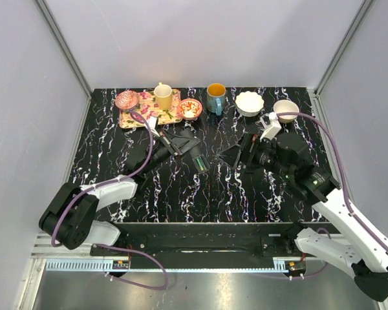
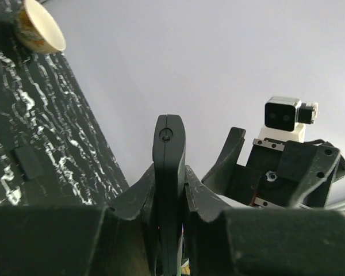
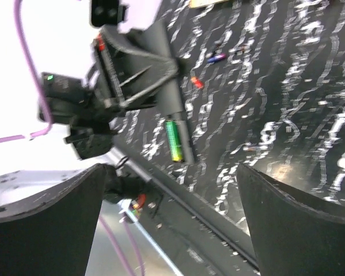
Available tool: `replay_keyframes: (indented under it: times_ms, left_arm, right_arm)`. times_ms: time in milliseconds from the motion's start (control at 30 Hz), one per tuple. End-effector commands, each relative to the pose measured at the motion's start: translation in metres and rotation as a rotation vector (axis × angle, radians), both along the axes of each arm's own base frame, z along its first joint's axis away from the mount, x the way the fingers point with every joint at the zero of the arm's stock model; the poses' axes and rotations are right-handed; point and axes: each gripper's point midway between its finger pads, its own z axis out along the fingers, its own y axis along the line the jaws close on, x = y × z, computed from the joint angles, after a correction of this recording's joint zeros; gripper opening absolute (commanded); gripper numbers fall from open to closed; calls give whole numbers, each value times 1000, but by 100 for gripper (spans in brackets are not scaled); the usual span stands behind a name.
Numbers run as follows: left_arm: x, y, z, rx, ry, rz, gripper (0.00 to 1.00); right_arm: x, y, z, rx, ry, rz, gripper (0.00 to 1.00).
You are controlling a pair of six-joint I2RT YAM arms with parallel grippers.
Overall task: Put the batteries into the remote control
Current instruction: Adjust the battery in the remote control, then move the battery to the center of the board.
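Left fingers [image 2: 132,198] pinch the remote control [image 2: 168,172], green battery [image 3: 173,141] seated; right fingers [image 3: 293,218] gape empty alongside, teal mug [image 1: 215,103] behind.

1. Table [image 1: 246,194]: black, streaked with white marble-like veins.
2. Remote control [image 1: 198,159]: plain black; the battery [image 3: 173,140] showing in it is bright green with a yellowish end.
3. Mug [image 1: 215,97]: teal outside, orange inside.
4. Tray [image 1: 142,97]: pink and yellow floral print.
5. Glossy pink bowl [image 1: 127,99], pale yellow cup [image 1: 163,95], red-rimmed patterned bowl [image 1: 189,108].
6. White scalloped bowl [image 1: 249,103]; cream bowl [image 1: 286,110].
7. Cables [image 1: 304,115]: purple, against black-and-white arms.
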Motion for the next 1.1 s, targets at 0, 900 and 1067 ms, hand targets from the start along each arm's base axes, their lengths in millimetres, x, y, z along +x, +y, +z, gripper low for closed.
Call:
replay_keyframes:
  times_ms: [0, 900, 1067]
  left_arm:
    - [-13, 23, 5, -7, -58, 11, 0]
    - [-79, 89, -20, 98, -96, 144, 0]
    - [-81, 90, -19, 89, -98, 143, 0]
  right_arm:
    - [21, -32, -83, -242, 70, -166, 98]
    - [53, 89, -269, -806, 136, 130, 90]
    - [56, 93, -274, -835, 119, 158, 89]
